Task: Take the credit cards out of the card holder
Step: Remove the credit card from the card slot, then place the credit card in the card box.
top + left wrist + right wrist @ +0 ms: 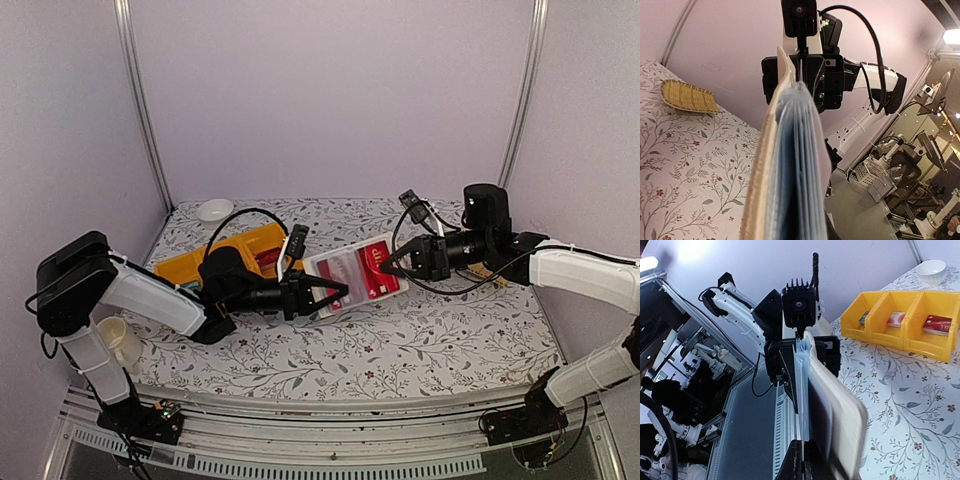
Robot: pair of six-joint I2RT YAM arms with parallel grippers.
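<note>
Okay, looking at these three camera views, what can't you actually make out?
- How many cards are inside the card holder: the top view shows only two red cards, and both wrist views see the holder edge-on.
- Whether the right gripper pinches a card or just a sleeve: the gripper itself covers the spot.
- Card print: too small in the top view.
- Holder's near end, right wrist view: blurred.

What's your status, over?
Both shut on holder: left gripper, right gripper, opposite ends. Two red cards not yet out. Nothing in the way.
</note>
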